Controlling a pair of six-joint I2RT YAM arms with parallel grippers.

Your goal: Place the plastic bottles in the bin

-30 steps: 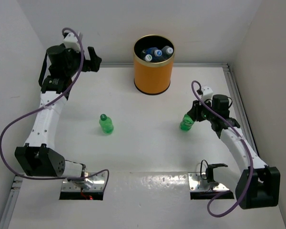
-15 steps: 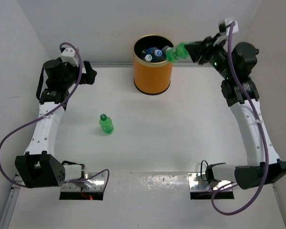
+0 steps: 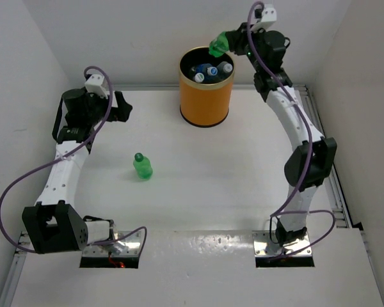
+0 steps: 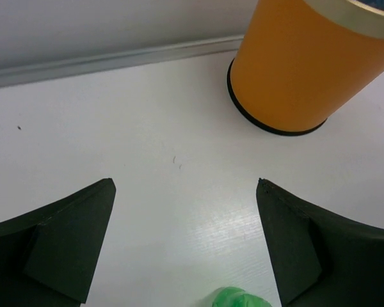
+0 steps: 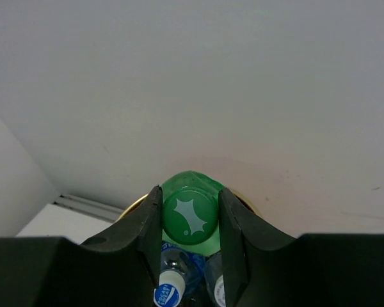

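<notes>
The orange bin (image 3: pixel 206 96) stands at the back middle of the table with several clear bottles (image 3: pixel 211 69) inside. My right gripper (image 3: pixel 229 39) is shut on a green bottle (image 3: pixel 218 43) and holds it above the bin's right rim. In the right wrist view its green cap (image 5: pixel 190 216) sits between my fingers, with clear bottles (image 5: pixel 169 291) below. A second green bottle (image 3: pixel 142 166) stands on the table left of centre. My left gripper (image 3: pixel 123 105) is open and empty above the table's back left. The left wrist view shows the bin (image 4: pixel 307 70) and the edge of the green bottle (image 4: pixel 240 298).
White walls close the table at the back and both sides. A metal rail (image 3: pixel 317 121) runs along the right edge. Two metal base plates (image 3: pixel 112 246) sit at the near edge.
My right arm has lifted the green bottle from the table's right side up and across to above the bin's rim. My left gripper has moved slightly lower and nearer.
</notes>
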